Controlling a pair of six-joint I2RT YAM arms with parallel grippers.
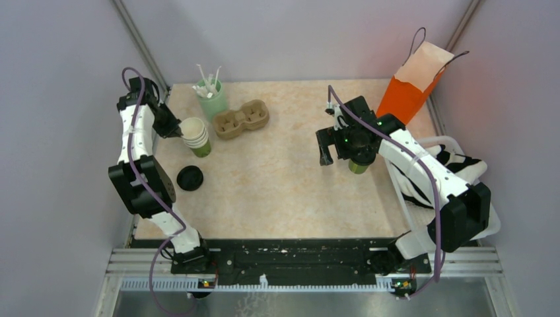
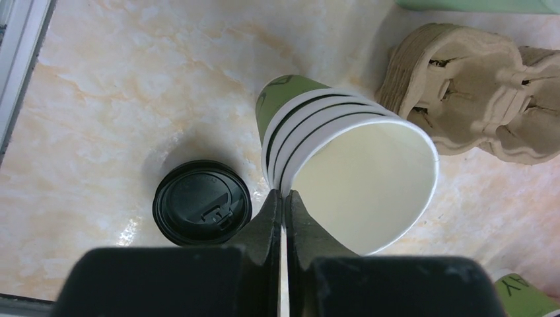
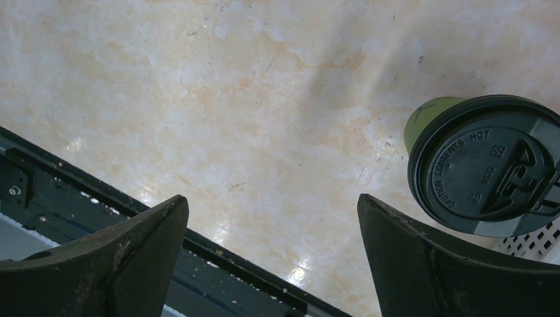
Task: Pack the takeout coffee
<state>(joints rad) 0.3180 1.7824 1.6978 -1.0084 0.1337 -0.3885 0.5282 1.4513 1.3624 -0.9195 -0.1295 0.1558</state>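
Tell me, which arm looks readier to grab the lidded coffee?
Right. Its gripper is open and hovers right beside the coffee. The left gripper is shut, across the table at the cup stack.

The left arm (image 1: 134, 142) runs up the left edge of the top view, folds at its elbow and bends back down from the upper left, with the wrist pointing toward the centre. The left gripper (image 1: 173, 129) has its fingers (image 2: 269, 218) pressed almost together, with only a thin slit between them. The right arm (image 1: 422, 168) slants from the lower right toward the middle, wrist facing down. The right gripper (image 1: 340, 153) stands spread wide, its fingers (image 3: 119, 264) at the bottom corners of the wrist view.
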